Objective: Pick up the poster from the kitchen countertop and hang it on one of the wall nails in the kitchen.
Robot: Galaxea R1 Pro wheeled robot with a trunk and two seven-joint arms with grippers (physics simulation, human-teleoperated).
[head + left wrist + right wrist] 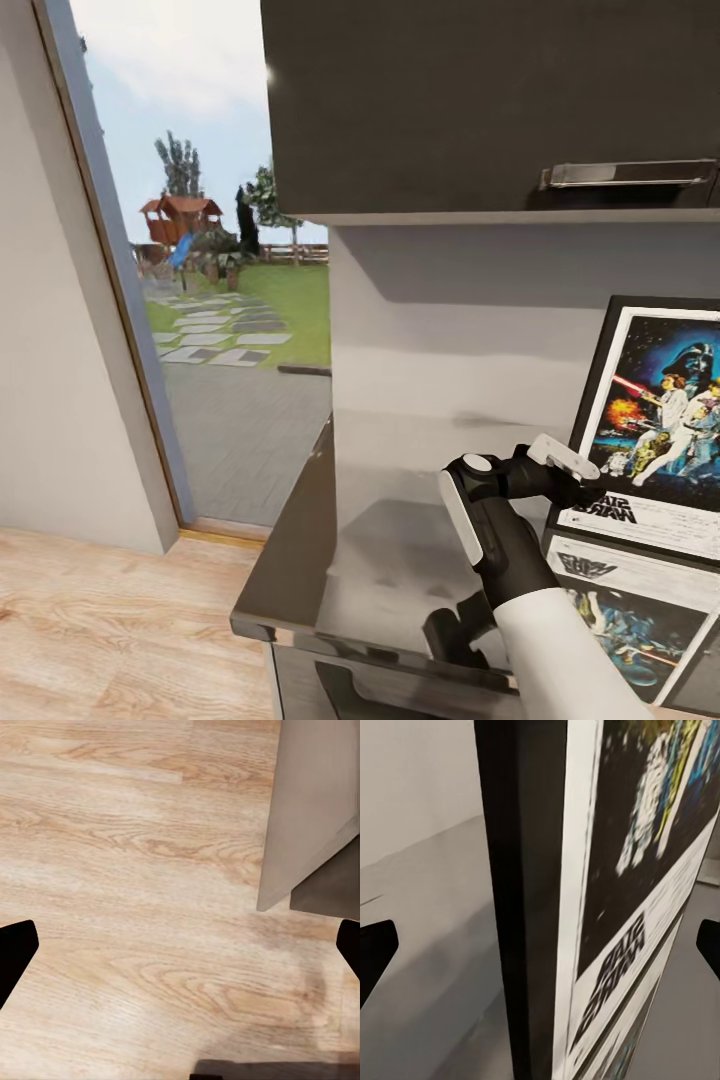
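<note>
The poster [665,420] stands upright on the dark glossy kitchen countertop [380,520], leaning back against the grey wall at the right, and the slab mirrors it. My right gripper [572,478] is at the poster's lower left corner. In the right wrist view the poster's black frame edge [521,907] runs between the two fingertips [376,952], which stand wide apart, so the right gripper [540,952] is open and not closed on it. My left gripper [180,945] is open over the wooden floor with nothing in it. The wall nail is out of view.
A black upper cabinet [480,100] with a bar handle [630,173] hangs just above the poster. A tall glazed opening [230,300] to a garden is at the left. Wooden floor [100,620] lies below the counter edge, and a grey cabinet corner [307,810] is near the left gripper.
</note>
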